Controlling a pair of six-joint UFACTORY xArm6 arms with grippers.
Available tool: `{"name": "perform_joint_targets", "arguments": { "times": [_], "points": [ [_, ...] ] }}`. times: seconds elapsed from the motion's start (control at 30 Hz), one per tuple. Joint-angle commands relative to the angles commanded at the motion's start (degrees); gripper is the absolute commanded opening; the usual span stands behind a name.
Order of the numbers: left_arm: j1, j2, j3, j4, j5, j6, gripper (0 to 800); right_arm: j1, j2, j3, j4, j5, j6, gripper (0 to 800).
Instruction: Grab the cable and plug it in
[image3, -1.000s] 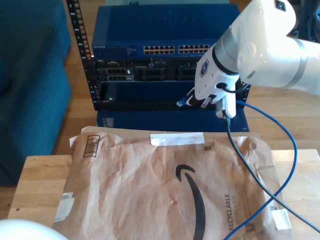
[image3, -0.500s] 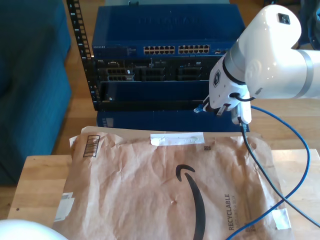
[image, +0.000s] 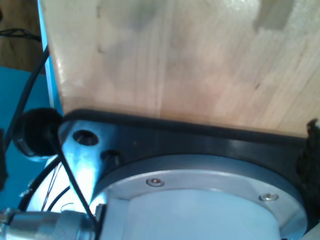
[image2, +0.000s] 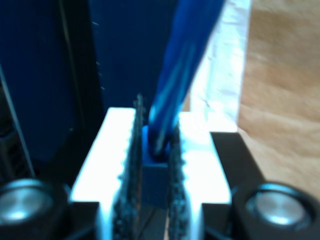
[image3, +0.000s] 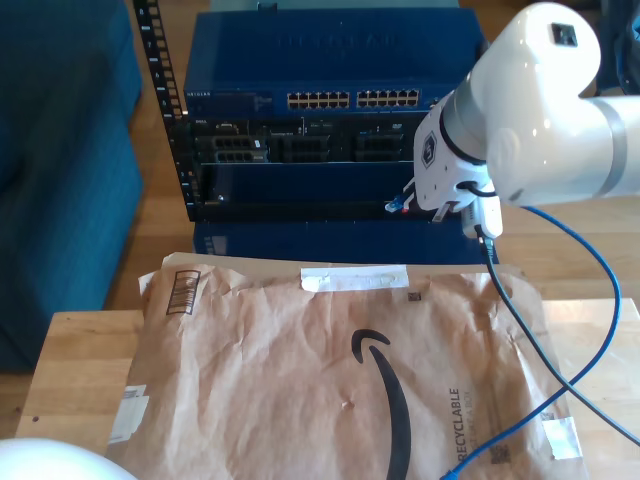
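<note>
My second gripper (image3: 415, 203) grips the blue Ethernet cable (image3: 600, 290); its plug (image3: 394, 207) should aim squarely at the switch ports (image3: 350, 99), at eleven o'clock.

The arm (image3: 540, 110) is glossy white, rounded, with a small dark mark on its upper joint; a black wire (image3: 515, 310) trails from its wrist toward 5 o'clock; my second gripper (image2: 155, 165) has white fingers (image2: 107, 165) lined with dark ridged pads; silver round screws flank them.
</note>
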Motion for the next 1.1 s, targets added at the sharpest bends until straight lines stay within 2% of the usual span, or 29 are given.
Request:
{"name": "perform_joint_targets", "arguments": {
  "times": [0.13, 0.37, 0.5, 0.87, 1.1],
  "points": [
    [0.0, 0.0, 0.0, 0.0, 0.0, 0.0, 800, 0.4, -1.9, 3.1, -1.3, -4.7, 0.4, 0],
    [0.0, 0.1, 0.0, 0.0, 0.0, 0.0, 800, 6.2, -6.4, 14.0, -1.8, -17.5, -0.1, 0],
    [0.0, 0.0, 0.0, 0.0, 0.0, 0.0, 800, 6.3, -6.5, 14.2, -2.1, -20.5, -0.3, 0],
    [0.0, 0.1, 0.0, 0.0, 0.0, 0.0, 800, 6.3, -6.2, 12.9, -2.8, -18.3, 0.1, 0],
    [0.0, 0.0, 0.0, 0.0, 0.0, 0.0, 800, 6.4, -6.0, 13.1, -6.9, -19.3, 0.3, 0]
  ]
}}
